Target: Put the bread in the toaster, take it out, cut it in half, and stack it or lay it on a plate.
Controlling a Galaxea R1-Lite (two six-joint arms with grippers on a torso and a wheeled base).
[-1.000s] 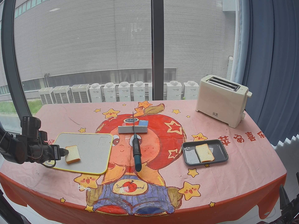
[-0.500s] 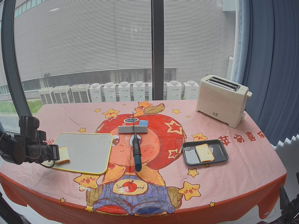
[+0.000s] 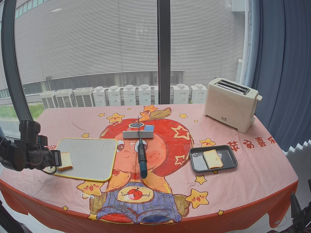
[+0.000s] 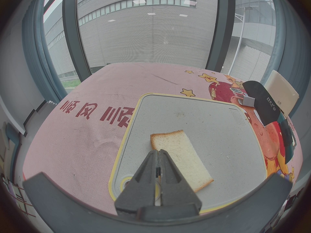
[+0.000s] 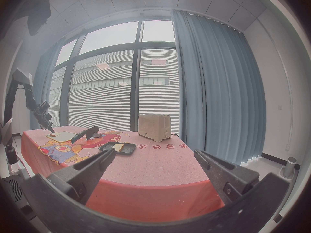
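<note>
Fingers (image 4: 146, 178) of the left gripper (image 4: 158, 151) are pressed together with nothing visible between them, their tips at the near-left edge of a half slice of bread (image 4: 180, 158). Whether they bear on it cannot be told. That piece lies flat at the left end of the grey, yellow-rimmed cutting board (image 3: 92, 154), at the near left of the table. The right gripper (image 5: 155, 154) hangs off the table's near right corner, its fingers spread wide and empty. A second piece of bread (image 3: 213, 158) already rests on the dark plate (image 3: 230, 157) to the right of centre. Between board and plate lies the knife (image 3: 142, 159), handle towards the near edge and blade in a small rest (image 3: 138, 134). The toaster (image 3: 230, 103) stands at the far right, slots empty. Judged from this layout, cutting is done and the step in hand is moving the remaining half to the plate. The next move calls for opening the fingers and taking the thin slice by an edge — then carrying it rightward over the knife and laying it on or beside its partner. Writing: a small dark mark on the toaster's front, red characters on the tablecloth (image 3: 181, 191) at both ends, and a label on the cartoon's apron — none transcribed.
</note>
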